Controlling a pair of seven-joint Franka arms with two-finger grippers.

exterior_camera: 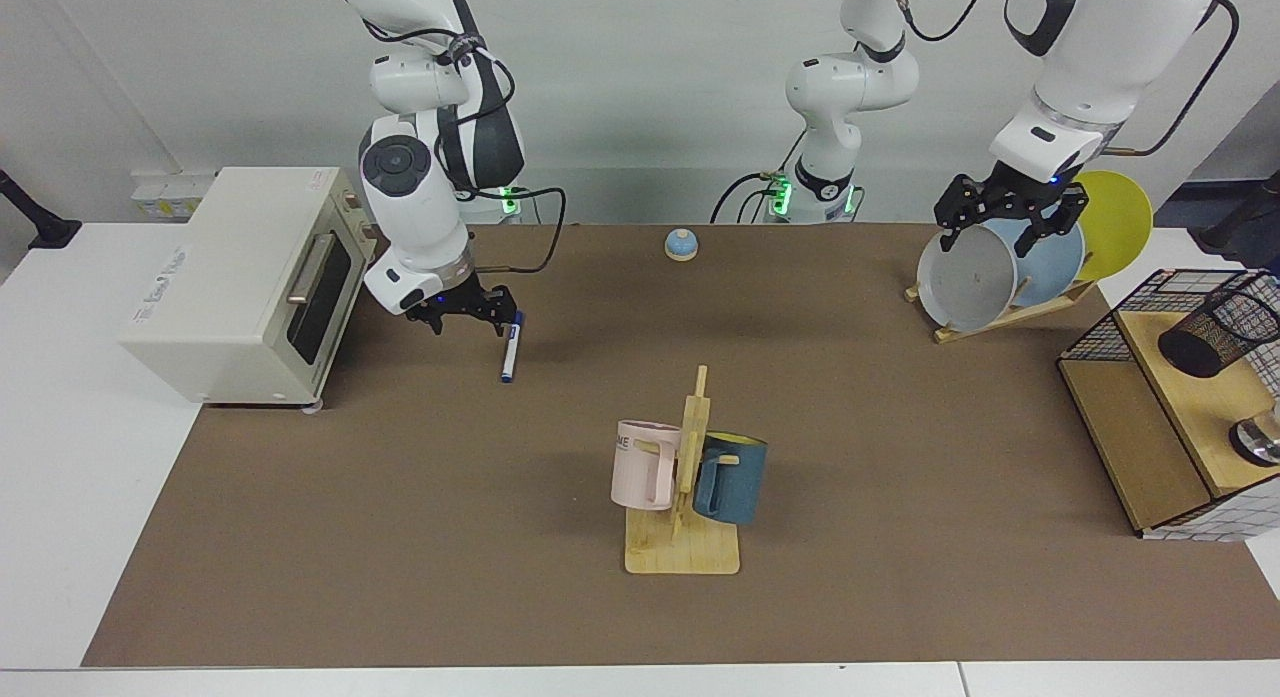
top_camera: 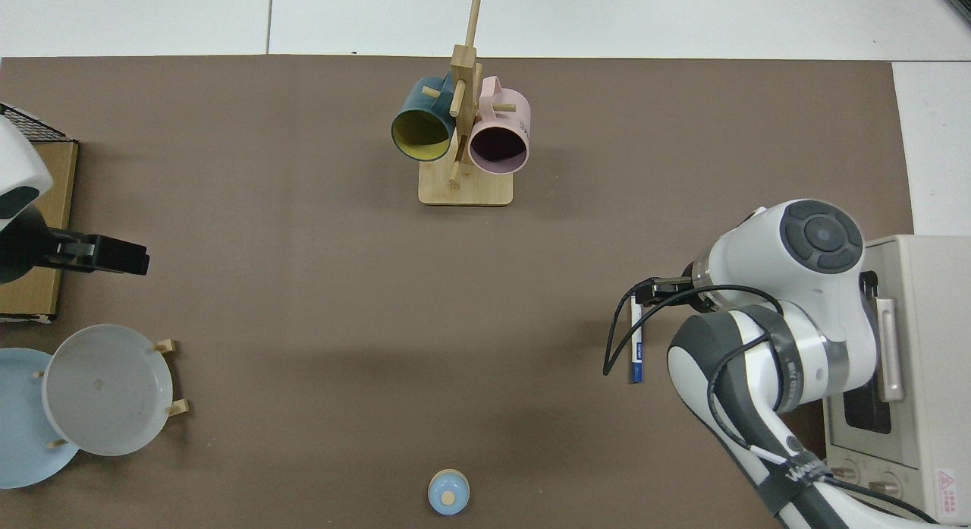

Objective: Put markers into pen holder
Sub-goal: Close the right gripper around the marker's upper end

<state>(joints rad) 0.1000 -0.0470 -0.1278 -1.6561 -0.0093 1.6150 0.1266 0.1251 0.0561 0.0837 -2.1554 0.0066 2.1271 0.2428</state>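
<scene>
The marker (exterior_camera: pixel 511 349), white with a dark blue cap, lies on the brown mat; in the top view the marker (top_camera: pixel 637 345) is partly crossed by a cable. My right gripper (exterior_camera: pixel 468 326) is open and low over the mat, just beside the marker, one finger close to it; the top view shows the right gripper (top_camera: pixel 651 290) at the marker's white end. The pen holder (exterior_camera: pixel 1218 333), a black mesh cup, leans tilted on the wooden shelf at the far right of the facing view. My left gripper (exterior_camera: pixel 1002 229) hangs open above the plates, holding nothing, and waits there (top_camera: pixel 114 257).
A cream toaster oven (exterior_camera: pixel 240 277) stands close beside the right arm. A wooden mug rack (exterior_camera: pixel 685 547) with a pink and a blue mug is mid-table. A plate rack (exterior_camera: pixel 975 322), a small blue knob (exterior_camera: pixel 681 244), a wire basket (exterior_camera: pixel 1105 327) and a metal object (exterior_camera: pixel 1260 439) are also there.
</scene>
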